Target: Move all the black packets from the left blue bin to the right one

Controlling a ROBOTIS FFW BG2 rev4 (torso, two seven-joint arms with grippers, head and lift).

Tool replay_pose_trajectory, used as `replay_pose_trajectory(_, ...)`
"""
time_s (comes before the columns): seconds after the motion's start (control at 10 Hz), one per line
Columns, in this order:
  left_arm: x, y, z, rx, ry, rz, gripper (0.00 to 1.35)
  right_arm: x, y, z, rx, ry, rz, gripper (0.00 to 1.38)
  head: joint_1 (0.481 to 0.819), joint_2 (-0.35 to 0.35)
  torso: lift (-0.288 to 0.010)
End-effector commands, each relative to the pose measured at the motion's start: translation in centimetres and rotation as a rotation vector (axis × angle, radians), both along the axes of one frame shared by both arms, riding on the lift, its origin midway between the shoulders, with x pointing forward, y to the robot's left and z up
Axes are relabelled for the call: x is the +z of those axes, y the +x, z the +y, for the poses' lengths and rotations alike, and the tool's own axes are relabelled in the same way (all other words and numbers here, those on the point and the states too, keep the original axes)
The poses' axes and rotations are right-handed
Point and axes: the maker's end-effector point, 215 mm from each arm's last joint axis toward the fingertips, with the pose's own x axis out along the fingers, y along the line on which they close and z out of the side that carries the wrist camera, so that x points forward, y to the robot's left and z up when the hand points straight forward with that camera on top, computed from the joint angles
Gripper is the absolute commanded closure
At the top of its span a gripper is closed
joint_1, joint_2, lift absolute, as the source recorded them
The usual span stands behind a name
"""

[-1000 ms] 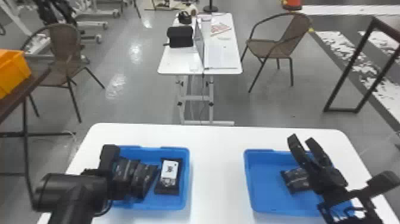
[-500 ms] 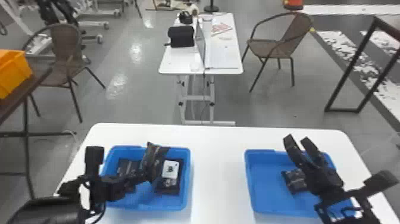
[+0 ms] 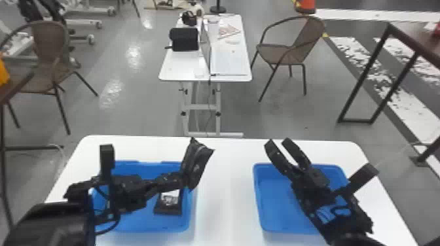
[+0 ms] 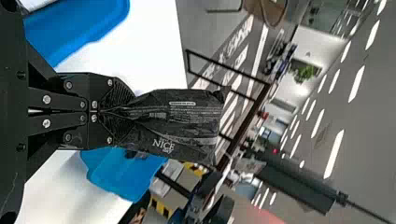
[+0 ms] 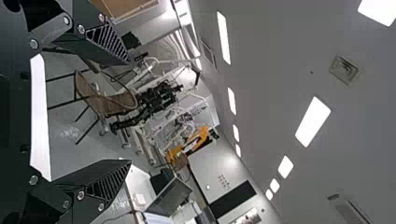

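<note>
Over the left bin [image 3: 147,225], left claw [image 3: 180,179] sideways

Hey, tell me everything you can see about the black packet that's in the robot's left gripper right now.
The black packet is a soft-looking pouch, seemingly of plastic film, with a slight sheen and pale print. The shut fingers of the left gripper pinch one end into creases; the rest fans out wider beyond them, ending in a flat edge. It is held up above the left blue bin, over the side nearer the other bin. Only the gripper seems to touch it.
</note>
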Motion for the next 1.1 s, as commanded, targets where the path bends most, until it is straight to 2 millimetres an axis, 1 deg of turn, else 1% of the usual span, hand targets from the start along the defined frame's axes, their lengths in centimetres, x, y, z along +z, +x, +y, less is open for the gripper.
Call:
replay_pose_trajectory(0.0,0.6,1.2,-2.8,-0.08,0.04,-0.017,1.21,0.7,0.4,2.1,0.048,-0.008,-0.012,0.3,0.695,-0.048,0.0)
replay_pose_trajectory(0.2,1.9,2.6,-6.4,-0.143,0.033,-0.046,1.21,0.9,0.1,4.2,0.1,-0.01,-0.006,0.3,0.695,-0.059,0.0)
replay_pose_trajectory(0.4,3.1,3.2,-9.7,-0.209,0.032,-0.064,1.21,0.4,-0.1,6.4,0.148,-0.022,0.01,0.3,0.695,-0.07,0.0)
replay_pose_trajectory(0.5,3.8,3.4,-11.0,-0.225,0.013,-0.07,1.21,0.3,0.1,7.4,0.166,-0.028,0.012,0.3,0.695,-0.077,0.0)
replay_pose_trajectory(0.6,4.3,3.1,-12.1,-0.244,-0.001,-0.073,1.21,-0.1,0.6,7.7,0.171,-0.045,0.018,0.3,0.695,-0.082,0.0)
replay_pose_trajectory(0.7,4.1,2.9,-12.5,-0.252,0.0,-0.065,1.21,0.0,1.1,7.9,0.172,-0.053,0.016,0.3,0.695,-0.085,0.0)
replay_pose_trajectory(0.8,3.8,2.8,-12.5,-0.253,-0.001,-0.055,1.21,0.1,1.5,8.0,0.181,-0.057,0.019,0.41,0.695,-0.091,0.0)
replay_pose_trajectory(0.9,3.9,2.9,-12.4,-0.252,-0.003,-0.056,1.21,0.3,1.6,8.0,0.18,-0.064,0.012,0.96,0.695,-0.091,0.0)
replay_pose_trajectory(1.0,3.8,3.0,-12.3,-0.246,-0.004,-0.054,1.21,0.4,1.7,7.8,0.149,-0.045,0.008,1.22,0.695,-0.091,0.0)
